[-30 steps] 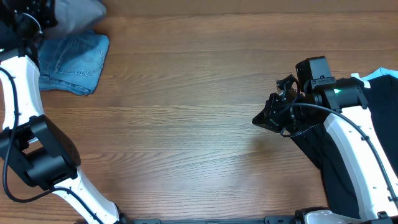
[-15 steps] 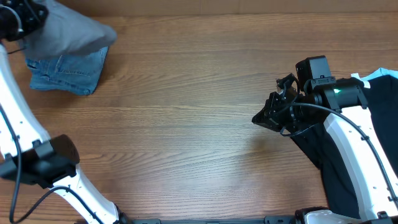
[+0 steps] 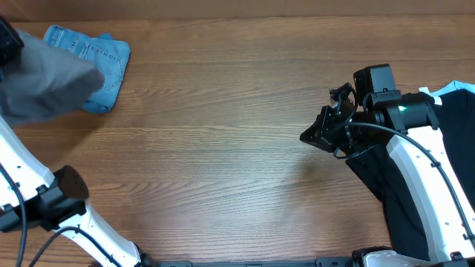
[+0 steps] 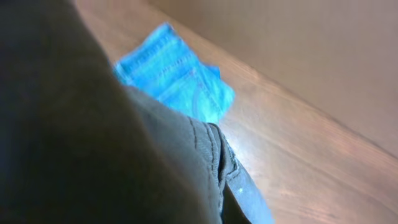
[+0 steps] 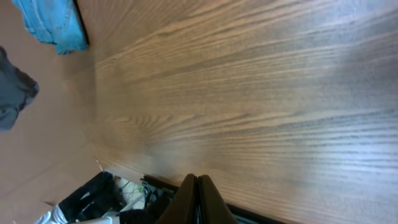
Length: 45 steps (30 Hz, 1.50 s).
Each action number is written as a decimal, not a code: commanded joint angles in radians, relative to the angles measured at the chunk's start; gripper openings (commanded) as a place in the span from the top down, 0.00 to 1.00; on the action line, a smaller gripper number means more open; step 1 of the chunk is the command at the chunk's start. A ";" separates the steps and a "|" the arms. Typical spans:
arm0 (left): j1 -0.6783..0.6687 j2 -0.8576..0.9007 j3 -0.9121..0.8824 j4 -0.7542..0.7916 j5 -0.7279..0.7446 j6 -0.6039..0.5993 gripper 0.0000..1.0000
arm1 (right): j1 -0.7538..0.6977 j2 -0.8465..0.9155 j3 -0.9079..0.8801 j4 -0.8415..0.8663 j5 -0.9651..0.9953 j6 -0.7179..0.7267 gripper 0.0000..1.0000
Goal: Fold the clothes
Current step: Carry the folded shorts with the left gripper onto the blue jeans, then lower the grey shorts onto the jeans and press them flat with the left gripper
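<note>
The clothes, a pair of grey-olive shorts (image 3: 46, 85), hang bunched in the air over the table's far left. They fill the left of the left wrist view as dark cloth with a stitched seam (image 4: 214, 165). My left gripper is buried in that cloth, shut on it, and only its fingertips show. The shorts also appear small at the left edge of the right wrist view (image 5: 15, 90). My right gripper (image 3: 304, 139) hovers over bare wood at the right, shut with nothing between its fingers (image 5: 205, 199).
A folded light-blue denim garment (image 3: 100, 53) lies at the back left, beside the hanging shorts. A black T-shirt (image 3: 393, 193) lies at the right under my right arm. The wooden table (image 3: 223, 148) stretches between them.
My left arm has swung the shorts from the back-left corner toward the front, uncovering the denim garment. The right arm has barely moved.
</note>
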 commanded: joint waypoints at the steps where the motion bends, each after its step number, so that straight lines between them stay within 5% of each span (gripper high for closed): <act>1: -0.020 0.099 -0.005 0.181 0.060 0.067 0.96 | 0.005 -0.010 0.026 0.019 -0.002 -0.002 0.96; 5: -0.049 0.200 -0.005 0.528 0.347 0.078 0.96 | 0.005 -0.010 0.026 0.021 -0.003 0.008 0.96; 8: -0.084 0.247 -0.005 0.626 0.344 0.084 0.96 | 0.005 -0.010 0.026 0.015 -0.006 0.025 0.96; 12: -0.134 0.357 -0.005 0.608 0.273 0.203 0.96 | 0.005 -0.010 0.026 0.011 -0.006 0.025 0.96; 19: -0.150 0.566 -0.005 0.422 0.092 0.172 0.96 | 0.005 -0.010 0.026 -0.029 -0.006 0.020 0.96; 24: -0.107 0.579 -0.003 0.300 -0.016 0.174 0.96 | 0.005 -0.010 0.026 -0.022 -0.006 0.020 0.96; 32: 0.001 0.472 0.000 0.216 0.019 0.175 0.96 | 0.005 -0.010 0.026 -0.015 -0.002 0.018 0.96; 34: 0.016 0.454 0.000 0.212 0.000 0.177 0.91 | 0.005 -0.010 0.026 -0.010 -0.002 0.012 0.96; 36: 0.027 0.451 0.000 0.202 -0.039 0.177 0.67 | 0.005 -0.010 0.026 -0.009 -0.002 0.013 0.96; 38: 0.030 0.453 -0.001 0.184 -0.064 0.177 0.53 | 0.005 -0.010 0.026 -0.011 -0.003 0.012 0.96; 45: 0.041 0.397 0.000 0.151 -0.056 0.175 0.56 | 0.005 -0.010 0.026 -0.028 -0.003 0.000 0.96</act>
